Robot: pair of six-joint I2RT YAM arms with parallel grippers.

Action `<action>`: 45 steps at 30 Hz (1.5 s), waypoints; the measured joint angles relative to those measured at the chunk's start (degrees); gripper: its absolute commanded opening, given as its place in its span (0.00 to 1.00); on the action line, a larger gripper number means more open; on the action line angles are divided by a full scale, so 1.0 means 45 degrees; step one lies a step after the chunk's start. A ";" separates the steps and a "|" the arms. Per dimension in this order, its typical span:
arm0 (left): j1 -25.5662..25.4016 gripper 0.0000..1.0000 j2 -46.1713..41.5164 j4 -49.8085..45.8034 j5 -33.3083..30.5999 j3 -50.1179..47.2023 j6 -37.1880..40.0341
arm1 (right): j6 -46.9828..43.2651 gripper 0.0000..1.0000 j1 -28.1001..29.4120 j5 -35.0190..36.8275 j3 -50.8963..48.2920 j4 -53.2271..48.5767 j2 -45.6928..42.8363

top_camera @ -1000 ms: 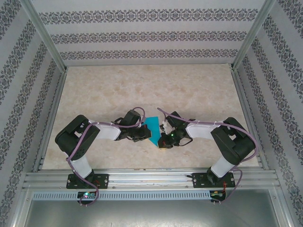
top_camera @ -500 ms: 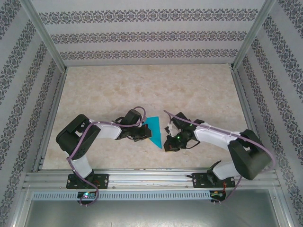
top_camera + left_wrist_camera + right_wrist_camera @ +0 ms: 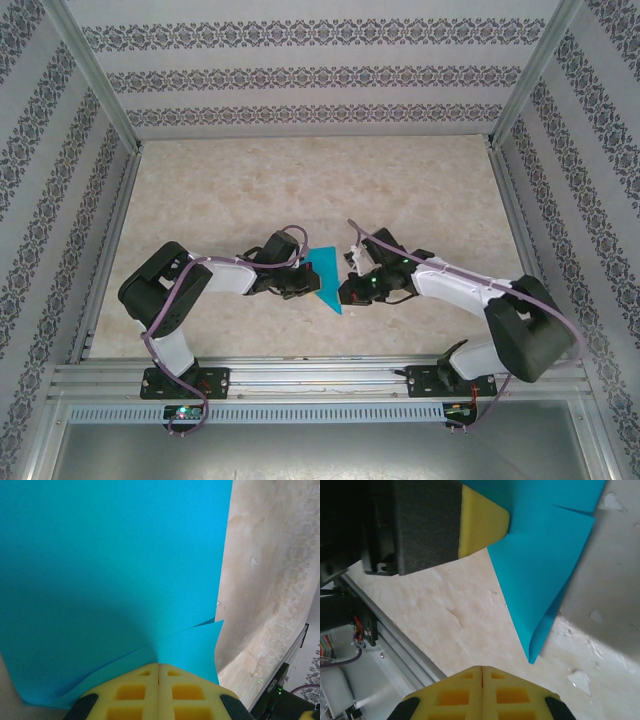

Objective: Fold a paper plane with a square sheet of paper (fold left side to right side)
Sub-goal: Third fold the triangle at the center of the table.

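The square sheet of paper [image 3: 326, 278] is teal-blue and lies folded into a narrow pointed shape at the table's middle. In the left wrist view its layers [image 3: 115, 560] overlap, the top one slightly lifted. My left gripper [image 3: 298, 286] is shut, its yellow tips [image 3: 159, 666] pressing down on the paper's left edge with nothing between the jaws. My right gripper [image 3: 348, 293] is shut too and hangs just right of the paper's near pointed corner [image 3: 534, 652], apart from it. The right wrist view shows the left gripper's pad [image 3: 482, 522] resting on the sheet [image 3: 545, 560].
The marble-patterned table [image 3: 300, 190] stretches behind the arms. A metal rail [image 3: 320, 380] runs along the near edge, and patterned walls close in the left, right and back sides.
My right gripper came off the paper's near corner, swung right as its elbow stretched out, then rose beside the paper. The left gripper stayed pressing on the sheet.
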 measured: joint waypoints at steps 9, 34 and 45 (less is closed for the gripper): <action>0.0000 0.03 0.0000 -0.0267 -0.0058 0.0126 0.0005 | 0.0471 0.00 0.0554 0.0568 0.0427 0.0981 0.1656; -0.0005 0.11 -0.1005 -0.0432 -0.0631 -0.0427 0.0005 | 0.0568 0.00 0.0869 0.2351 0.1287 0.0034 0.2905; -0.0612 0.07 -0.1841 0.0063 -0.0661 -0.0869 -0.0010 | 0.0597 0.00 0.1200 0.3002 0.1647 -0.0476 0.3011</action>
